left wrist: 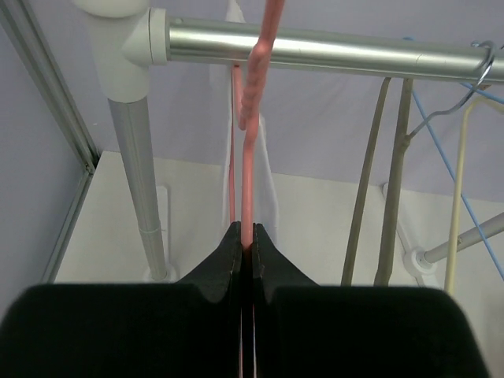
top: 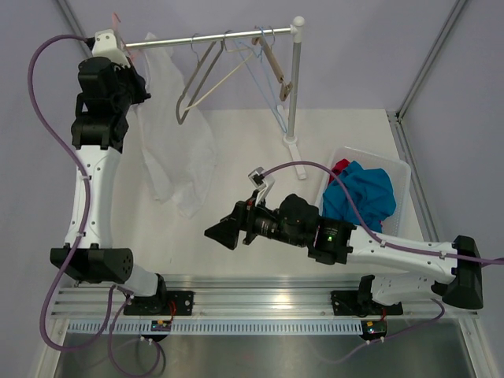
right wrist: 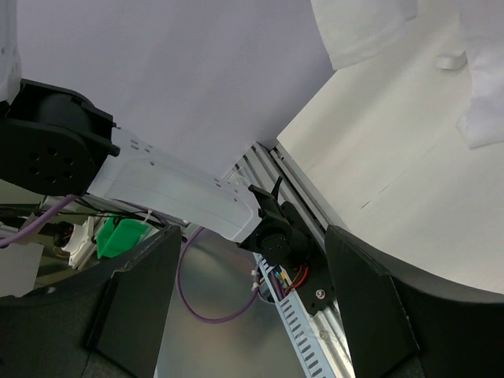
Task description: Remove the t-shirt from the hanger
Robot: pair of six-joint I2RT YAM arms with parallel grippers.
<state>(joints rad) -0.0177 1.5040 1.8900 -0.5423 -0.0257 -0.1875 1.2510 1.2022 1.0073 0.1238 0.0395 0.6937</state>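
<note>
Clamped tight, the left pincer [left wrist: 245, 228] has its two black fingers pressed together on the thin pink hanger [left wrist: 250, 157], with no gap showing between them. The hanger hooks over the metal rail [top: 213, 37] at its left end, close to the white corner joint.

The t-shirt [top: 177, 150] hangs from that hanger, just right of the left arm's wrist. Its long axis runs straight down from the rail toward the table [top: 260, 157], neck end up and hem end down. Whether the hem touches the table cannot be told. It is white, thin and wrinkled, bunched narrow near the top and spreading wider and looser lower down. From the left wrist view only a slim white strip of it shows behind the hanger.

The right pincer [top: 220, 234] is over the near part of the table, well apart from the t-shirt, its fingers spread wide and holding nothing. Further along the rail hang several bare hangers [top: 197, 83].
</note>
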